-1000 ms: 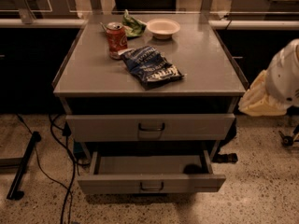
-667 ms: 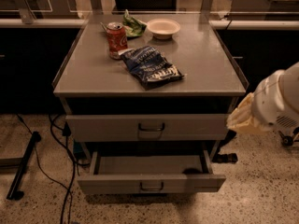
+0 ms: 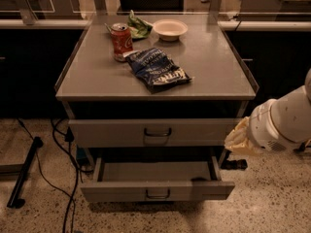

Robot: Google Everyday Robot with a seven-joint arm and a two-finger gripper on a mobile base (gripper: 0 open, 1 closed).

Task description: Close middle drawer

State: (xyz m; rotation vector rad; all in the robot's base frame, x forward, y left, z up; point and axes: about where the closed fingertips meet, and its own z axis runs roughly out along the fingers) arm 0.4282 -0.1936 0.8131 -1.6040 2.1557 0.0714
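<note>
The middle drawer [image 3: 156,191] is pulled out far at the bottom of the grey cabinet. It has a low flat front with a small dark handle, and its inside shows bare. Above it the taller drawer with a U-shaped handle [image 3: 157,132] stands slightly out. The lowest drawer is hidden under the open one. My white arm comes in from the right, and its cream-covered gripper end [image 3: 237,140] hangs beside the cabinet's right side, level with the gap between the two drawers. It touches nothing that I can see.
On the cabinet top [image 3: 218,67] lie a red soda can [image 3: 121,41], a blue chip bag [image 3: 158,70], a green bag [image 3: 139,26] and a white bowl [image 3: 169,29]. Black cables [image 3: 63,149] and a dark bar [image 3: 23,178] lie on the floor at left.
My arm has moved left and down, from the right edge of view to the cabinet's right side. The drawers have not moved.
</note>
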